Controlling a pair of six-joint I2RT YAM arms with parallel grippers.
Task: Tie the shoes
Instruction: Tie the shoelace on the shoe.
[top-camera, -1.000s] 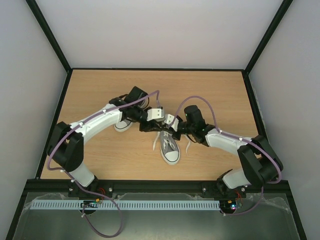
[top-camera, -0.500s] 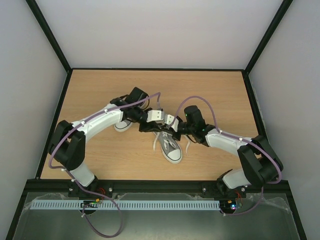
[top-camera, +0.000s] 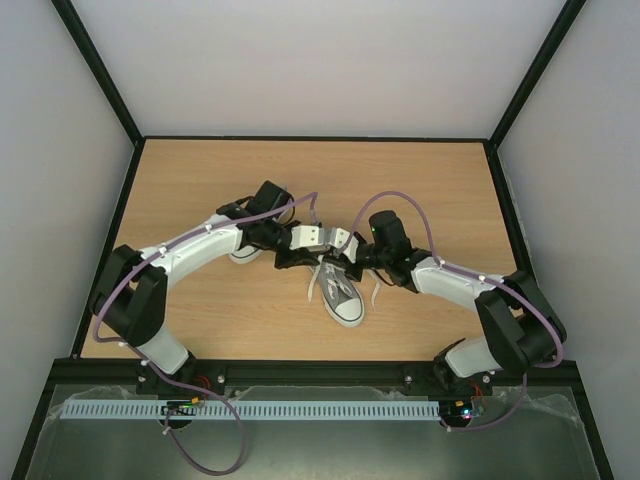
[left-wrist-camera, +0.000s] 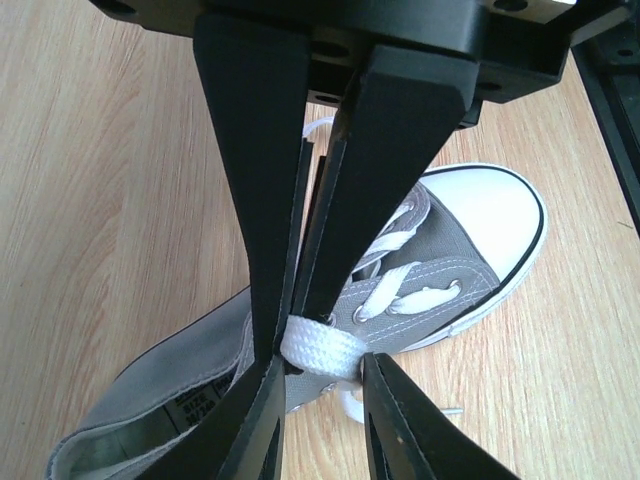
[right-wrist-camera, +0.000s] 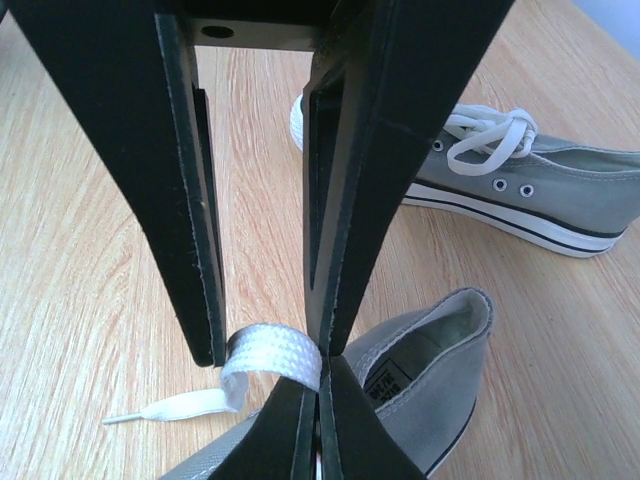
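At mid worktop (top-camera: 200, 190) you have two grey shoes. The untied shoe (top-camera: 346, 300) points its toe toward the arm bases, with loose ends trailing either side. The tied shoe (right-wrist-camera: 530, 185) sits near it, mostly hidden from above by the left forearm (top-camera: 215, 240). Over the untied shoe's opening, the left pincer (left-wrist-camera: 320, 378) is closing on one white lace (right-wrist-camera: 272, 356) and the right pincer (right-wrist-camera: 318, 388) is clenched on that same lace
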